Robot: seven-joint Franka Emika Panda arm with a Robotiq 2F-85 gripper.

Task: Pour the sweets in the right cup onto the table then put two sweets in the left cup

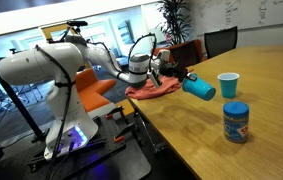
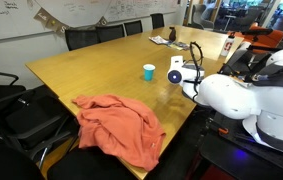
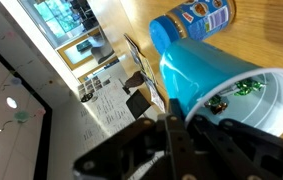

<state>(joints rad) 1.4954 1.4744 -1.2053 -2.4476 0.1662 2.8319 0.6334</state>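
Note:
My gripper [image 1: 173,76] is shut on the rim and wall of the right cup [image 1: 198,87], the teal one, and holds it tilted on its side well above the table [image 1: 196,140]. In the wrist view the gripper [image 3: 177,128] pinches this cup [image 3: 196,70], and several sweets [image 3: 217,103] lie inside near its pale rim. The left cup [image 1: 228,85] stands upright on the table beyond it and also shows in an exterior view [image 2: 149,72], apart from the gripper [image 2: 181,76]. I see no sweets on the table.
A blue lidded jar with a label [image 1: 236,122] stands on the table near the cups and shows in the wrist view [image 3: 193,20]. A red cloth [image 1: 154,91] hangs over the table edge [image 2: 116,125]. Black chairs surround the table.

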